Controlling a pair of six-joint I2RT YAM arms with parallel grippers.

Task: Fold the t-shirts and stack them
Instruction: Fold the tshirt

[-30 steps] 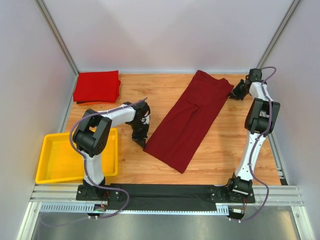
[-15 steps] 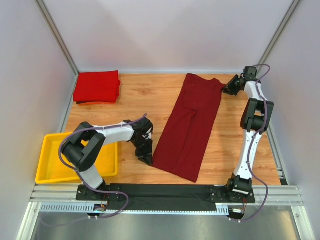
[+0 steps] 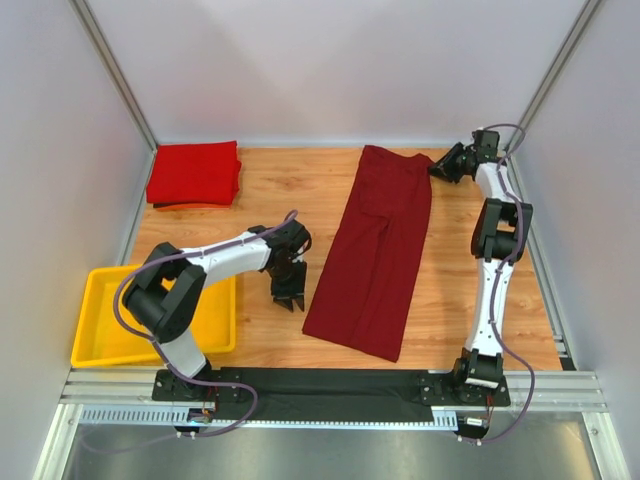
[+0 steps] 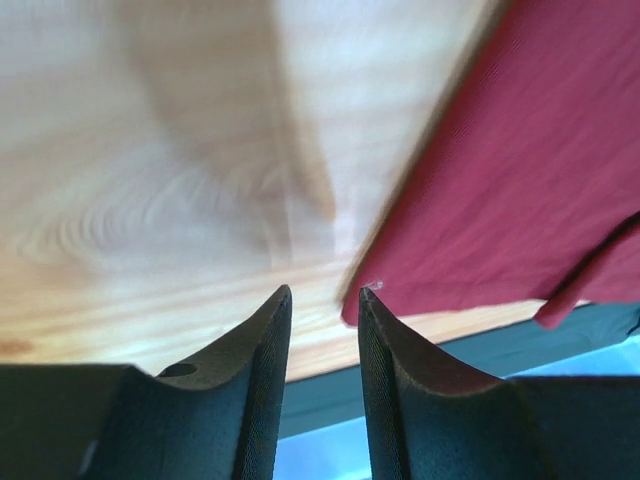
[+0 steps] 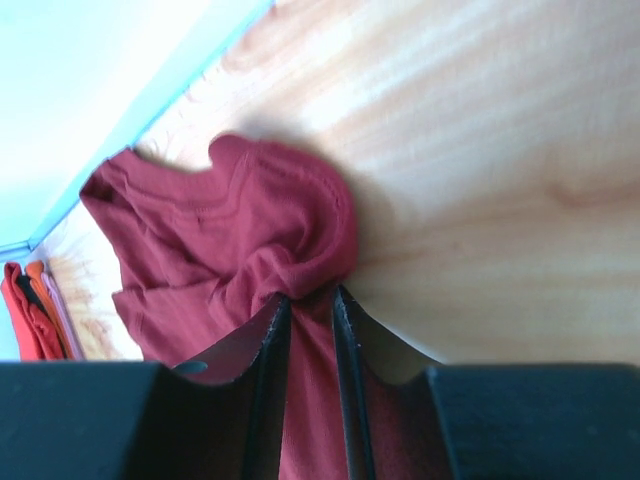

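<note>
2 sets of jaws differ: the left gripper (image 4: 324,292) has just released, fingers apart and empty beside the near-left corner of the maroon t-shirt (image 3: 375,255). The right gripper (image 5: 310,298) clenches its bunched collar end at 1 o'clock. The shirt has swung from diagonal to almost 12-to-6 on the table (image 3: 450,290), likely squared for folding. The left arm (image 3: 215,255) crouches at 8 o'clock; the right arm (image 3: 497,260) stretches far. The red t-shirt (image 3: 195,172) lies folded at 10 o'clock.
</note>
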